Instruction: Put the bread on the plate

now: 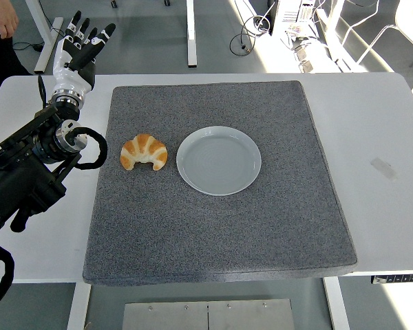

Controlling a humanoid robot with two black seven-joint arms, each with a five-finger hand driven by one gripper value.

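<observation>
The fingers (pixel 89 33) of the left hand (pixel 78 55) are spread and straight, pointing away from the robot, and hold nothing. The hand stands over the far left part of the table (pixel 378 124), just beyond the left edge of the mat (pixel 213 227), well apart from the bread. Its white and black palm runs down into a metal wrist and then the black left arm (pixel 24 172), which comes in from the picture's left edge with a loop of black cable beside it.

The bread (pixel 144 152), a golden croissant, lies on the mat's left half, its curved back turned to the far side and its two tips toward the near edge. Just to its right, close but not touching, sits the plate (pixel 219 161), pale grey-blue, round and bare, near the mat's middle. The grey mat covers most of the white table.

At the top left corner a person's hand (pixel 1 19) shows behind the table.
</observation>
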